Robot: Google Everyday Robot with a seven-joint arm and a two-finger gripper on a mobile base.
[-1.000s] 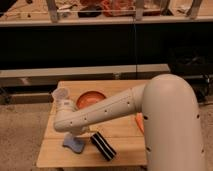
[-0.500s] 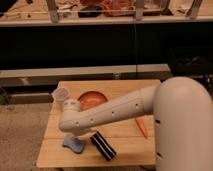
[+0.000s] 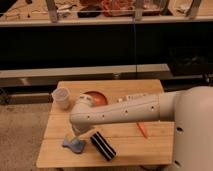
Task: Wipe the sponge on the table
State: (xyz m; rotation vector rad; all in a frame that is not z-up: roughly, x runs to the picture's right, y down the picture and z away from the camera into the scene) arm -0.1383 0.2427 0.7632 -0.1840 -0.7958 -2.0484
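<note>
Clear cup (image 3: 60, 97) sat at the bench (image 3: 55, 159) left-rear. Blue sponge (image 3: 74, 145) lay front-left on the bench, with the claw (image 3: 75, 137) directly above it and not touching its top; couldn't tell if it was clenched or released. Red bowl (image 3: 96, 97) was behind the arm, a black striped block (image 3: 102, 146) was just right of the sponge, and an orange item (image 3: 142, 130) lay further right.

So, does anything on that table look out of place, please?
Nothing looks spilled or damaged. Only the dark block lies diagonally near the front edge of the table; the hand is raised above the blue sponge.
</note>
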